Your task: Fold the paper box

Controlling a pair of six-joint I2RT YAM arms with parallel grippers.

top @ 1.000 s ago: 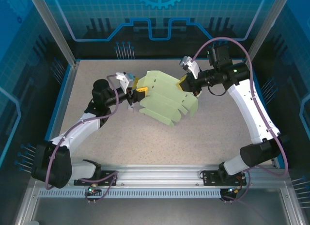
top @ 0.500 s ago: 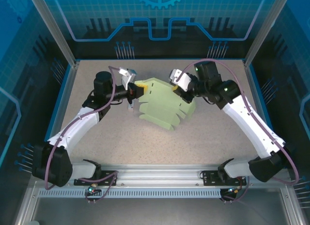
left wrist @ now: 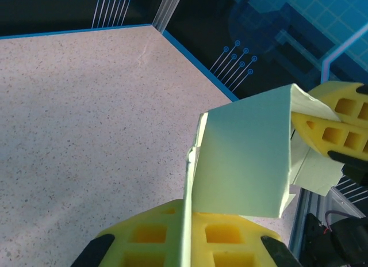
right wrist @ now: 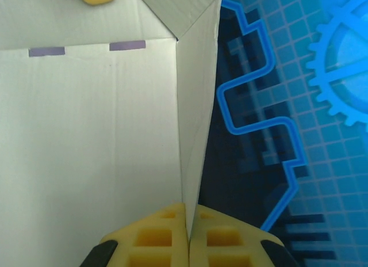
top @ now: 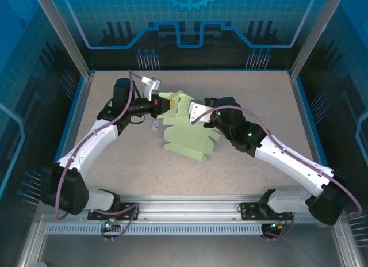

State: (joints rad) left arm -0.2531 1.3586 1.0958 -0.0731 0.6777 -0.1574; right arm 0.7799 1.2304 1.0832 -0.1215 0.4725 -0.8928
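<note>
Speckled table (top: 261, 97), one paper box (top: 185, 139) — two pincers (left wrist: 187, 229) (right wrist: 187, 224)

Speckled table (top: 253, 100); tiny white tag (top: 154, 125) lying on it.

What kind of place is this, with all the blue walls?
Probably a robot lab booth. A left arm and a right arm are mounted at a speckled table, walled in by blue panels on a metal frame, both holding a paper box.
</note>
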